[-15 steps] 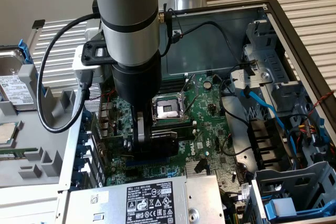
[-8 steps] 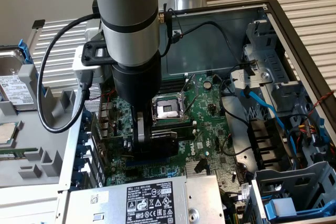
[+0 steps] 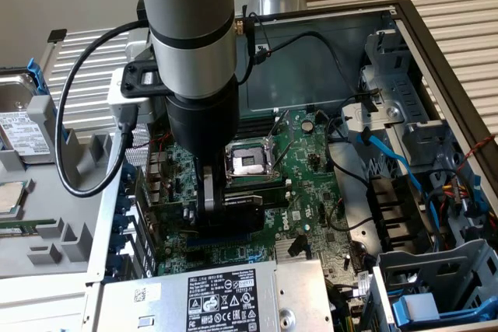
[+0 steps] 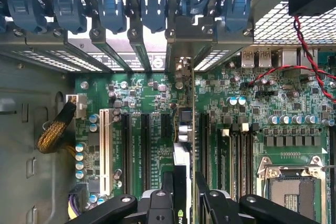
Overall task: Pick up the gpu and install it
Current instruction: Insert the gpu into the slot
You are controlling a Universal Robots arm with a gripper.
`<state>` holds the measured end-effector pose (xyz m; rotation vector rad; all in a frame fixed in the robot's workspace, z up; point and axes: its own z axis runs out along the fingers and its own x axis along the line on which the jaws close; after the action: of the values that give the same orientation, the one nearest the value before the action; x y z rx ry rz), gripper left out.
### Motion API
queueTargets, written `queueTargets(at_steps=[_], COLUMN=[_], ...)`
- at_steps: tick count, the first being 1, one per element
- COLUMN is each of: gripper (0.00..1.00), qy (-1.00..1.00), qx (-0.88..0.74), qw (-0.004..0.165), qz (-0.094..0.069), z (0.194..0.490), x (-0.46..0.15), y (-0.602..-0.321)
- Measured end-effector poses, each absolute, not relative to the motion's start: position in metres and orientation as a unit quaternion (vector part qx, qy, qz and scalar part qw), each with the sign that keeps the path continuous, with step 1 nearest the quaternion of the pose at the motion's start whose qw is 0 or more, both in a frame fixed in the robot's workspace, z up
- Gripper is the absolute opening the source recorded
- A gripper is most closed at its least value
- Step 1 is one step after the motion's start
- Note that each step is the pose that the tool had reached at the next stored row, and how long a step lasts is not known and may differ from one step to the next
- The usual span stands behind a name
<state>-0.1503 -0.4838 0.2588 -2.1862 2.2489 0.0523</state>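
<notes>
The gripper [image 3: 212,201] pinches the gpu [image 4: 185,145] edge-on between its fingers [image 4: 167,182], holding it upright over the motherboard [image 3: 311,169], low among the expansion slots [image 4: 142,140] left of the CPU socket [image 3: 247,162], its bracket toward the case's rear slot openings [image 4: 157,51].

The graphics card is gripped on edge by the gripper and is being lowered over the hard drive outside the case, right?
Not quite. The graphics card is gripped on edge by the gripper, but it stands over the green motherboard inside the open computer case, lined up with the expansion slots, as the wrist view shows. The hard drive lies outside the case at the exterior view's left.
</notes>
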Motion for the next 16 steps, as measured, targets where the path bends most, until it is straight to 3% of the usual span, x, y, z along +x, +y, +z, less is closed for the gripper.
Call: queueTargets(at_steps=[16], gripper=[0.27], qy=[0.717], qx=[-0.697], qw=[0.002], qz=[0.016], z=[0.2583], x=[-0.1507], y=[-0.4827])
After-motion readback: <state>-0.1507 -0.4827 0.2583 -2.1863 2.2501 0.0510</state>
